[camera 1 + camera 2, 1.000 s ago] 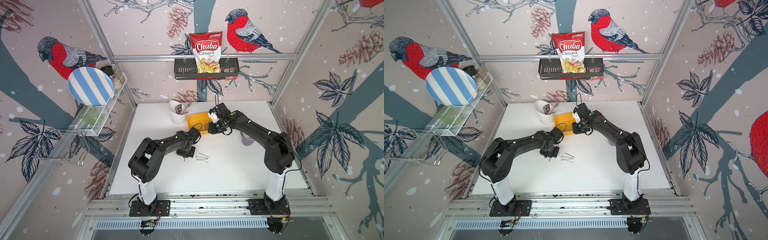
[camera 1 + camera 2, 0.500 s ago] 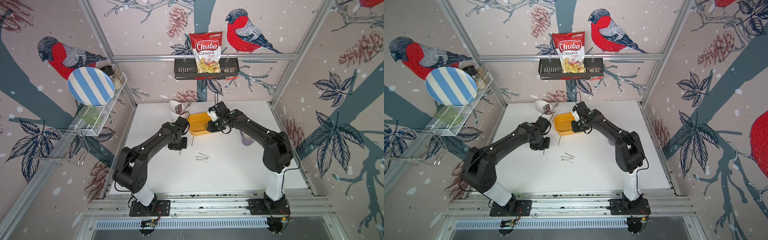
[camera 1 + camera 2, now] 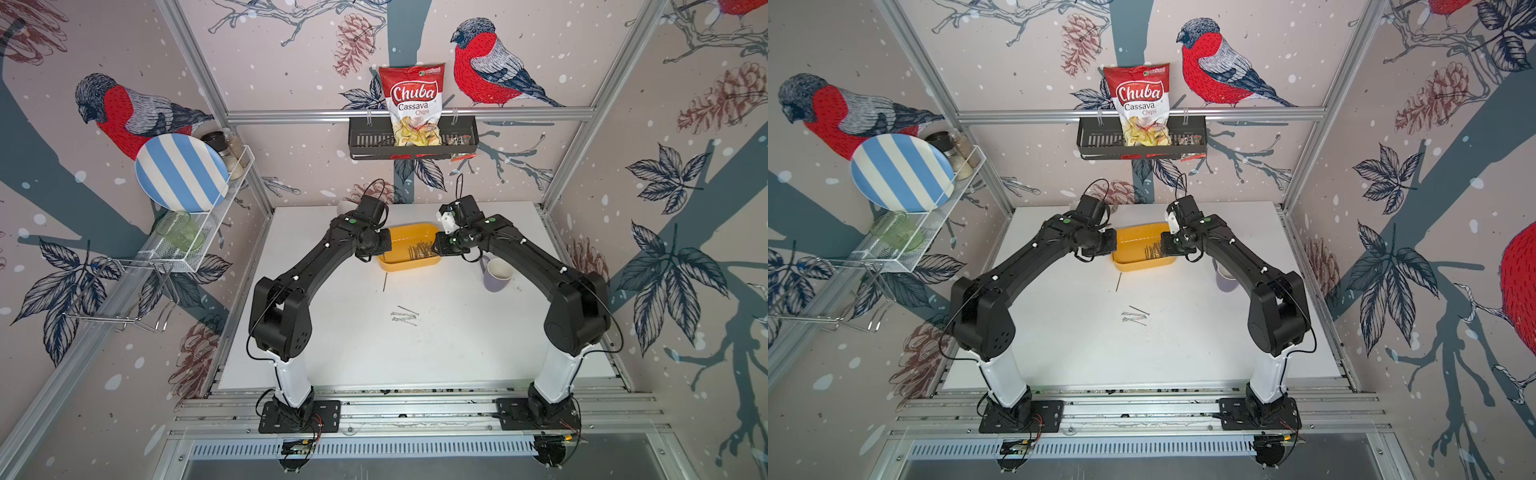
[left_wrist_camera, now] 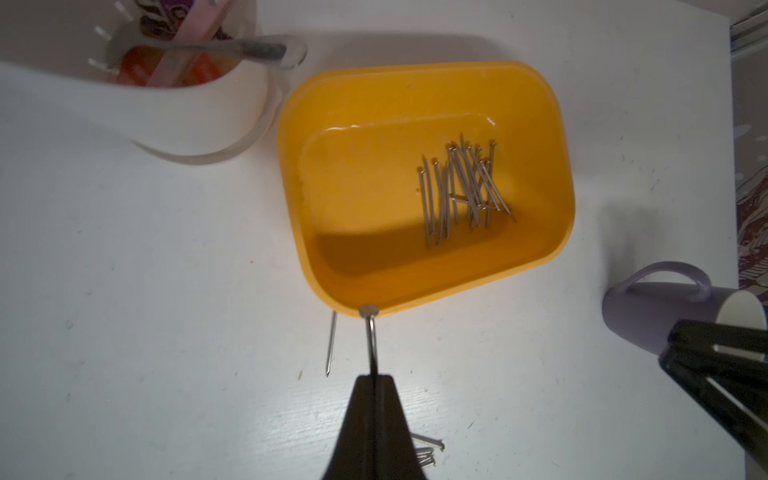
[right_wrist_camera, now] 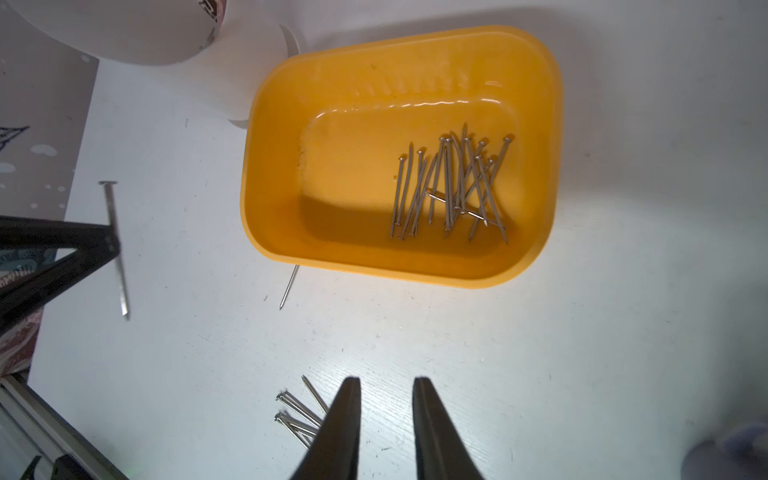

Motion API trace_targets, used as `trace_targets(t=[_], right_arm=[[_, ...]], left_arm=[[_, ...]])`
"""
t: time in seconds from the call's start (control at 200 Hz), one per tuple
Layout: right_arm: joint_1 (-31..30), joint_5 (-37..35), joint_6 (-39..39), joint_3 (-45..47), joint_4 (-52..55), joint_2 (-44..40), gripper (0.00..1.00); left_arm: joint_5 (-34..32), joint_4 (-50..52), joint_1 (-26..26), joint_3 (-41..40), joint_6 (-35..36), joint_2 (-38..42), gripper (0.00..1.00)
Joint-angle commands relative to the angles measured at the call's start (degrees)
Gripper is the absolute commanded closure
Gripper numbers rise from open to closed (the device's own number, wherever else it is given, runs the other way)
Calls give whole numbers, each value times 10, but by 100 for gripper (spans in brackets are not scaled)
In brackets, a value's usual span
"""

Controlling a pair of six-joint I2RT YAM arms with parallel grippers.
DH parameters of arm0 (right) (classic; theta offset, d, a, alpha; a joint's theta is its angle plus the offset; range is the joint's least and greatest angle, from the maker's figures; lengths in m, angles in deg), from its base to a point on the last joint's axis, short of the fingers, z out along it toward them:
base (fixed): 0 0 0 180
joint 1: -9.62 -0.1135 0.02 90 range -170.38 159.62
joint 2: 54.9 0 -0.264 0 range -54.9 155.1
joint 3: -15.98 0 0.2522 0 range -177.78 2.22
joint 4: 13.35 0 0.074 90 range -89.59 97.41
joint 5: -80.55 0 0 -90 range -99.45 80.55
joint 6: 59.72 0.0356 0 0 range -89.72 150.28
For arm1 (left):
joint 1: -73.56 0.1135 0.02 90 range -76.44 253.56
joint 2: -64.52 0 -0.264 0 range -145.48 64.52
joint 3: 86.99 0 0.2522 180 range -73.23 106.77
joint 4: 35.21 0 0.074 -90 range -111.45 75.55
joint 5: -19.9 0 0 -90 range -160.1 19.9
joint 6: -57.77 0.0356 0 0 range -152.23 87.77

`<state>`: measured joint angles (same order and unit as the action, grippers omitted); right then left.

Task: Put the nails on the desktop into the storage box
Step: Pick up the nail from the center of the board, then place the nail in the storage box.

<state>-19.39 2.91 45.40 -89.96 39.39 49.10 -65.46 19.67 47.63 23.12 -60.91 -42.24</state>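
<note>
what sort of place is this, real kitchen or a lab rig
Probably a lab robot cell dressed as a kitchen: arms bolted to aluminium rails, bird-wallpaper panels, a striped plate on a wire rack.

Both short ends of the shallow yellow plastic tub (image 3: pixel 405 235) are taken: the left gripper (image 4: pixel 375 376), pinching a thin grey steel nail (image 4: pixel 370 340), and the right gripper (image 5: pixel 386 380), fingers spread. A tall white plastic cutlery cup (image 4: pixel 199 112) crowds its far-left corner, and a lilac mug (image 3: pixel 496 274) stands near on the right. In front the white tabletop (image 3: pixel 415 353) lies open, save a few loose nails (image 3: pixel 404 318).
</note>
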Motion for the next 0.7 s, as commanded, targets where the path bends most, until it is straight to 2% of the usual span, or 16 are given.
trace_targets(t=[0.0,0.245,0.695], right_arm=[[9,1,16,9,-23,-25,72],[20,-16,23,33,-14,-71,71],[21,-20,37,64,-10,-110,67]], left_arm=[[28,-37,1,42,-5,-44,100],[65,-48,0,138,-7,-156,100],[103,-80,-12,160,-11,-243,100]])
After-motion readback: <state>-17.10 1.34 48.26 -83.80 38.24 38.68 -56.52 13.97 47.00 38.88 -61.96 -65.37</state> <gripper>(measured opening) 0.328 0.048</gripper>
